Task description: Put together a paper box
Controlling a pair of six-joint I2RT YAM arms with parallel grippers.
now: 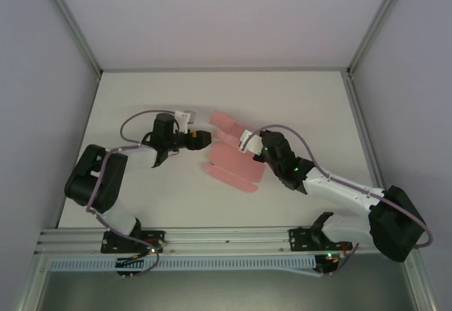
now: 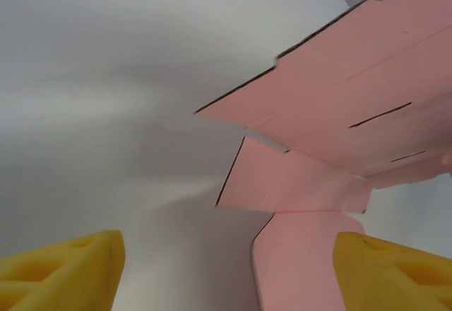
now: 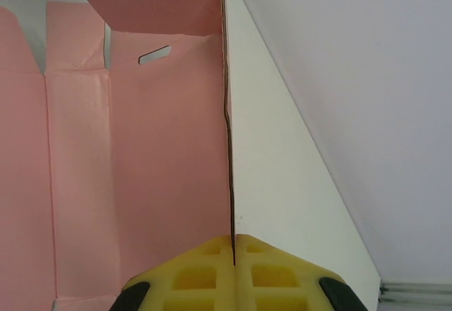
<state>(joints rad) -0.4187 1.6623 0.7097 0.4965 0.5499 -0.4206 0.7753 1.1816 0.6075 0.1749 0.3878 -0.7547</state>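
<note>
While my right gripper is clenched on the paper box, its yellow pads pinching one thin card edge between them, my left gripper stands with its jaws apart and grasps nothing. The box is an unfolded pink blank in the middle of the table, between my two wrists. One panel is raised where I hold it, along with an end flap joined to it, and the rest seems to lie flat, though from above I cannot be sure how much of it touches the surface.

I judge this card to be very light and barely stiff. It should hinge willingly along its scored creases and buckle anywhere else if I press it mid-panel. The face looks smooth, so a shallow pinch may slide. The narrow slots and tabbed flaps look the easiest parts to tear or crumple.

For my left jaws, the safest hold would be the near flap just in front of them. I would take it by its free edge close to a crease, with the pads flat on both faces, so the fold turns on the score rather than bending the panel.
</note>
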